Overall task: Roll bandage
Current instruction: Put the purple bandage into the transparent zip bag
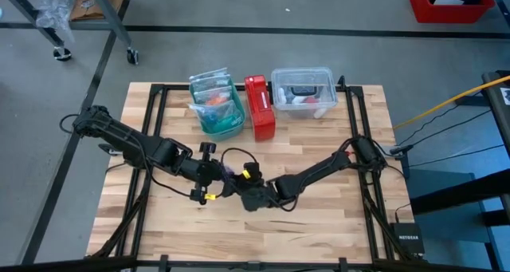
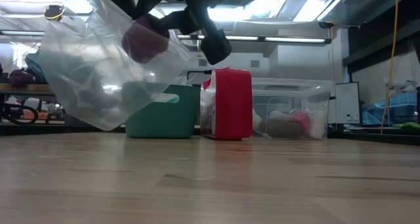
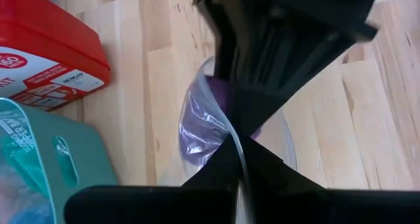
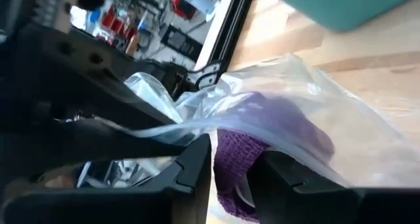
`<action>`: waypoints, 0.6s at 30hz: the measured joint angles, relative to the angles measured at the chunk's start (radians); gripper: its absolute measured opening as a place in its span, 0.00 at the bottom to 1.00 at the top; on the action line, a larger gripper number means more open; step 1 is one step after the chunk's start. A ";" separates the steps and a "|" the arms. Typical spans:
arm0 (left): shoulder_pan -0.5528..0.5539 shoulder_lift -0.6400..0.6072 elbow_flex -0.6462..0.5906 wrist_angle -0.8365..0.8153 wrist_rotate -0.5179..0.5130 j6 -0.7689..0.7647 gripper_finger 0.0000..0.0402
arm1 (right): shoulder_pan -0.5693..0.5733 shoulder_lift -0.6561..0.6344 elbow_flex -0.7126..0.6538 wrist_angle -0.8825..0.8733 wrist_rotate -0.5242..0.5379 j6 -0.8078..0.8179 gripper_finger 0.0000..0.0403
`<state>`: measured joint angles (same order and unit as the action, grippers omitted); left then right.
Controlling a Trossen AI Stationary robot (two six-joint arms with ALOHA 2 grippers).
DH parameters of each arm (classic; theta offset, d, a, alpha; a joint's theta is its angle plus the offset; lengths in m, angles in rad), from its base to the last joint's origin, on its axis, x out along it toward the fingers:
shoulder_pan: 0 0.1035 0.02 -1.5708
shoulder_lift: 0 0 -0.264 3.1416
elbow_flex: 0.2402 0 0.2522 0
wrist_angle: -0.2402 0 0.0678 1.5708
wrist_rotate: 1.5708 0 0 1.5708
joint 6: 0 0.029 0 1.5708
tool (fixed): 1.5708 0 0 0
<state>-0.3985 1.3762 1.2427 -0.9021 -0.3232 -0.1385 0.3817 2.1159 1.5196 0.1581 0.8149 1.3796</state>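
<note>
Both grippers meet mid-table, raised off the wood. Right gripper (image 4: 230, 175) fingers part-closed around the purple bandage (image 4: 239, 161), which sits at the mouth of a clear plastic bag (image 2: 92, 73). Left gripper (image 3: 239, 161) fully closed, pinching the bag's edge. Farther back: teal bin (image 1: 219, 112), red box (image 1: 260, 106), clear tub (image 1: 304, 92).

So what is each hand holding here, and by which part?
The right hand grips the purple bandage at its end. The left hand is shut on the clear bag at its edge.
</note>
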 joint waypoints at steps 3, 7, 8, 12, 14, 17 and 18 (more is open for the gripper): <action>0.000 0.000 0.000 0.001 -0.001 0.001 0.00 | -0.020 0.000 0.000 -0.001 -0.080 -0.004 0.23; 0.000 0.000 0.000 -0.002 -0.001 0.001 0.00 | -0.046 0.000 0.000 0.003 -0.169 -0.067 0.23; 0.000 0.000 0.000 -0.003 -0.001 0.001 0.00 | -0.051 0.000 0.000 0.003 -0.186 -0.082 0.23; -0.001 0.000 0.000 -0.005 -0.001 0.001 0.00 | -0.063 0.000 0.000 0.008 -0.249 -0.132 0.23; -0.001 0.000 0.000 -0.004 0.002 0.001 0.00 | -0.065 0.000 0.000 0.008 -0.271 -0.138 0.24; -0.001 0.000 0.000 -0.003 0.002 0.001 0.00 | -0.069 0.000 0.000 0.003 -0.285 -0.150 0.28; -0.001 0.000 0.000 -0.003 0.001 0.001 0.00 | -0.069 0.000 0.000 -0.001 -0.285 -0.137 0.30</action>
<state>-0.3992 1.3762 1.2423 -0.9047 -0.3218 -0.1379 0.3130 2.1159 1.5192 0.1573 0.5297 1.2424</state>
